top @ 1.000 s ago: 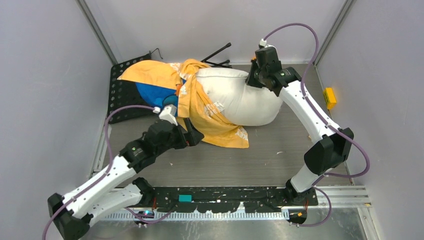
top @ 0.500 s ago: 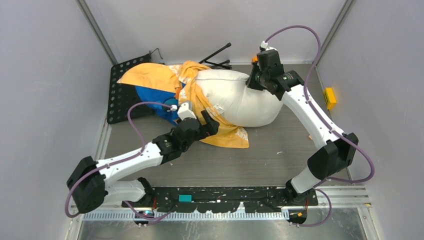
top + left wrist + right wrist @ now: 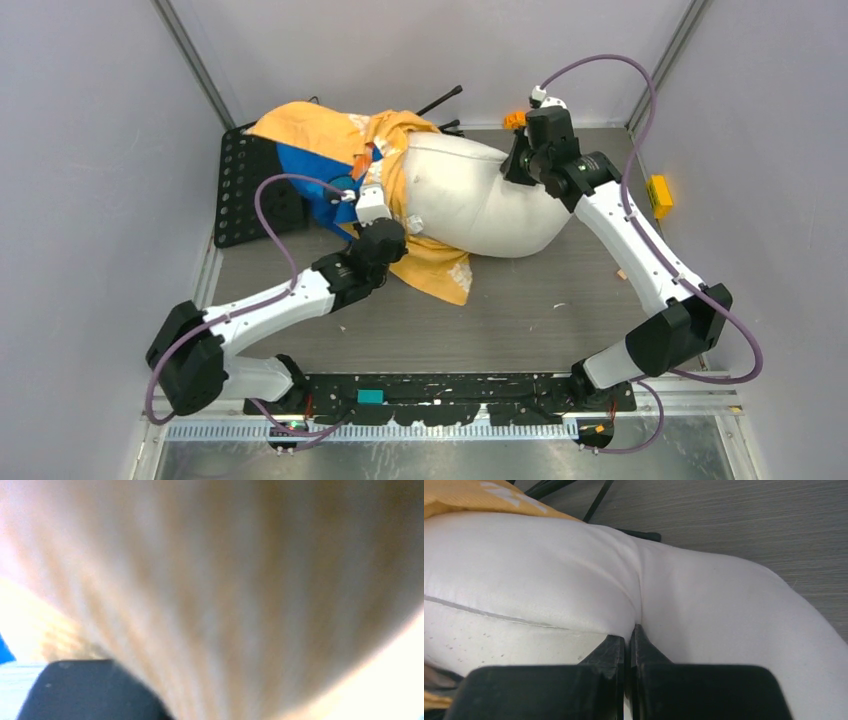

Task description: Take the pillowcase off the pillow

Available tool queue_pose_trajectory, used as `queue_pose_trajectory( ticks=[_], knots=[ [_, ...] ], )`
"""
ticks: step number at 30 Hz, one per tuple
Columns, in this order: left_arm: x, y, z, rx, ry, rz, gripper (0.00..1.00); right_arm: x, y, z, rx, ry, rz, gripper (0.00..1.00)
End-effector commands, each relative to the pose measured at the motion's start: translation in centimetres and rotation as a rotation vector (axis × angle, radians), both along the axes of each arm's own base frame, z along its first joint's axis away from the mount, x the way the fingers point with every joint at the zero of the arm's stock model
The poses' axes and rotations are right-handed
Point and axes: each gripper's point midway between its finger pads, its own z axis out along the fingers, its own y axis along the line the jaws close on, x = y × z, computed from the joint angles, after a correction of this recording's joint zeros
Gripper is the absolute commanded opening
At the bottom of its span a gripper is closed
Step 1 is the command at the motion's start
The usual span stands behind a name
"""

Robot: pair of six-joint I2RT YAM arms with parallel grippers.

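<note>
1. Surface: a grey wood-grain worktop [image 3: 520,310] between pale walls. Both arms reach from the bottom edge of the overhead view toward its upper middle
2. Pillow: the plump, plain white cushion pillow [image 3: 490,205] lies across the upper centre of the overhead view. Its right end is bare and wrinkled, and its left end is still inside the cover
3. Pillowcase: the floppy fabric pillowcase [image 3: 310,135] shows its orange-yellow reverse face, with a bright blue patch showing. It is bunched over the pillow's left end and spreads to the upper left, partly over a flat black perforated plate [image 3: 240,205]. One orange flap hangs down onto the worktop below the pillow's left end
4. Left tool [image 3: 388,232]: buried in the orange folds at the pillow's left end, centre left of the overhead view. Its fingers are pressed together on the pillowcase. In the wrist view, blurred orange-beige cloth fills the frame and its creases run down toward the tool
5. Right tool [image 3: 628,632]: at the pillow's upper right end. Its black fingers are pressed together and pinch a fold of the white pillow fabric
6. Other items: thin black rods [image 3: 440,100] lie behind the pillow at top centre. A small yellow block [image 3: 658,195] sits by the right wall
</note>
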Motion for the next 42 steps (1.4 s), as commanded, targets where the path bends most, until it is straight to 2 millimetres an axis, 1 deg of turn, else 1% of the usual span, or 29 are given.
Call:
queue_pose_trajectory(
  ticks=[1,4,7,8,10,12,14,15,16,17,18,19,21,22,25,27,29,32,35,38,42],
  knots=[
    [-0.1,8.2,6.7,0.213,-0.141,0.206,0.0,1.4,-5.4,4.7,-0.103,-0.133,-0.151,0.0],
    [-1.2,10.7,8.5,0.275,-0.138,0.217,0.0,2.3,-7.4,7.2,-0.136,-0.164,-0.203,0.0],
    [-3.0,13.9,10.5,0.329,-0.137,0.259,0.0,2.8,-9.3,9.2,-0.141,-0.179,-0.242,0.0],
    [-3.5,14.6,11.0,0.329,-0.14,0.263,0.0,3.1,-9.9,9.6,-0.147,-0.183,-0.256,0.0],
    [-4.5,15.4,12.0,0.304,-0.15,0.247,0.0,3.4,-10.5,10.5,-0.161,-0.194,-0.266,0.0],
    [-5.3,15.2,12.9,0.259,-0.158,0.201,0.0,4.0,-10.6,10.2,-0.181,-0.183,-0.254,0.0],
    [-5.8,13.7,13.8,0.22,-0.164,0.095,0.0,4.8,-9.7,9.4,-0.192,-0.153,-0.196,0.0],
    [-6.0,12.4,14.0,0.191,-0.163,0.02,0.0,5.2,-8.9,8.6,-0.195,-0.132,-0.142,0.0],
    [-6.1,11.3,14.0,0.169,-0.159,-0.035,0.0,5.4,-8.0,8.1,-0.185,-0.113,-0.095,0.04],
    [-6.1,10.0,14.1,0.144,-0.148,-0.093,0.0,5.6,-7.2,7.4,-0.171,-0.086,-0.055,0.13],
    [-6.2,8.6,14.2,0.12,-0.135,-0.148,0.0,5.7,-6.5,6.8,-0.155,-0.061,-0.02,0.26],
    [-6.2,7.1,13.9,0.098,-0.113,-0.21,0.0,5.5,-5.5,6.2,-0.132,-0.036,0.026,0.36],
    [-6.2,4.2,13.2,0.07,-0.059,-0.322,0.0,4.8,-4.4,6.0,-0.116,-0.026,0.075,0.53],
    [-5.9,2.7,12.2,0.066,-0.016,-0.367,0.0,4.4,-3.9,6.1,-0.122,-0.031,0.093,0.6],
    [-5.4,-0.4,10.0,0.045,0.081,-0.448,0.0,2.2,-2.4,6.0,-0.171,-0.046,0.144,0.79],
    [-5.1,-2.0,8.4,0.044,0.135,-0.49,0.0,0.3,-1.3,5.3,-0.203,-0.038,0.18,0.85],
    [-4.5,-2.4,7.1,0.064,0.168,-0.481,0.0,-1.9,0.3,4.9,-0.219,-0.039,0.221,0.87],
    [-3.5,-1.6,6.1,0.115,0.175,-0.428,0.0,-5.3,2.7,3.9,-0.228,-0.033,0.291,0.88],
    [-3.0,0.0,6.3,0.184,0.164,-0.369,0.0,-8.6,4.5,2.1,-0.232,-0.01,0.362,0.88],
    [-2.9,1.5,7.0,0.24,0.149,-0.328,0.01,-11.2,5.0,0.0,-0.243,0.025,0.387,0.89],
    [-3.0,3.5,7.5,0.309,0.141,-0.28,0.03,-13.0,4.0,-3.6,-0.265,0.084,0.354,0.89]
  ],
)
